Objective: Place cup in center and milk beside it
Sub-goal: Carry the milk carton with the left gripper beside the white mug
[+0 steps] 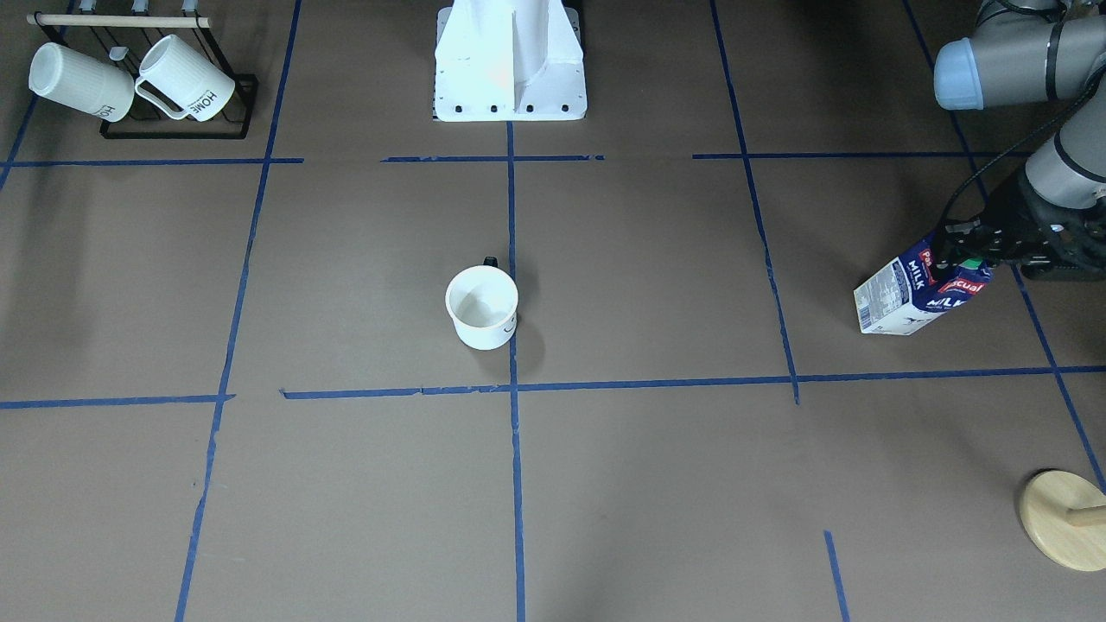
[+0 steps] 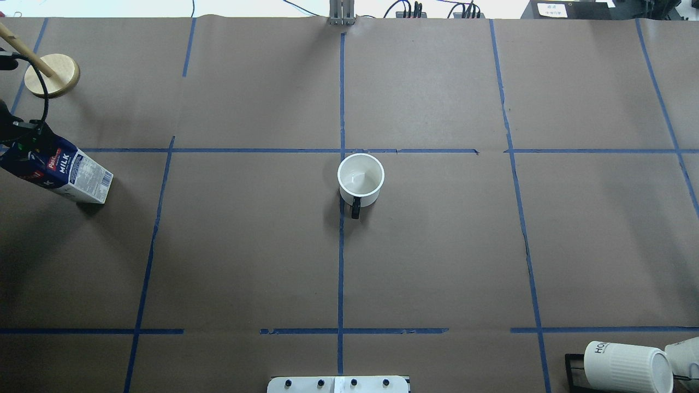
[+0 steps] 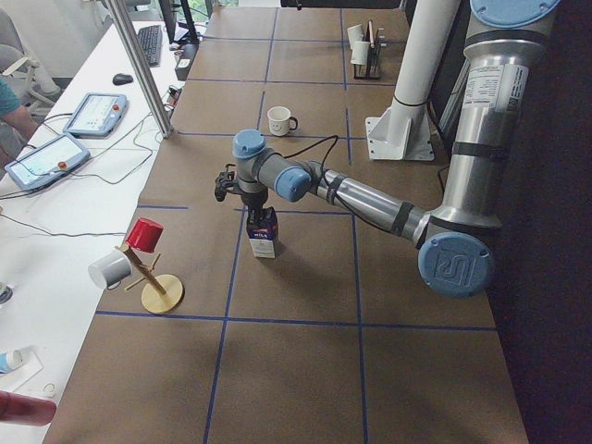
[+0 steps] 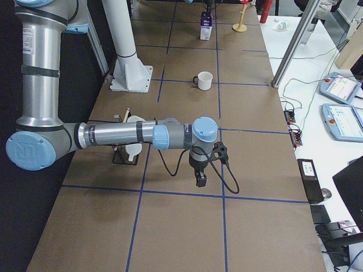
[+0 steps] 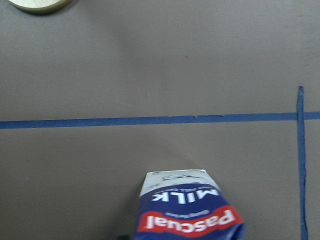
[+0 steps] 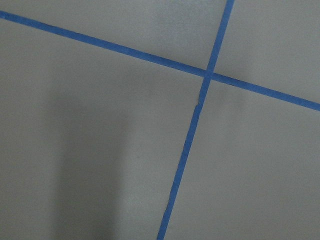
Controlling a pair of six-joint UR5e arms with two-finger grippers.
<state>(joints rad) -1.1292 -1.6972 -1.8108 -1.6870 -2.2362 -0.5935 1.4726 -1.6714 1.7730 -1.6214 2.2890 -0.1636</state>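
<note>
The cup (image 1: 482, 307) is a white mug with a black handle. It stands upright beside the middle tape line, just on the robot's side of the tape crossing (image 1: 513, 388). It also shows in the overhead view (image 2: 360, 180). The milk carton (image 1: 907, 294) is far out on my left side, also in the overhead view (image 2: 71, 172) and the left wrist view (image 5: 187, 210). My left gripper (image 1: 968, 259) is shut on the carton's top. I cannot tell whether its base touches the surface. My right gripper (image 4: 201, 181) shows only in the exterior right view, so I cannot tell its state.
A black rack (image 1: 173, 130) with two ribbed "HOME" mugs (image 1: 186, 78) stands at my right near corner. A round wooden stand (image 1: 1063, 518) sits beyond the carton at the far left. The white robot base (image 1: 510, 60) is at the near middle edge.
</note>
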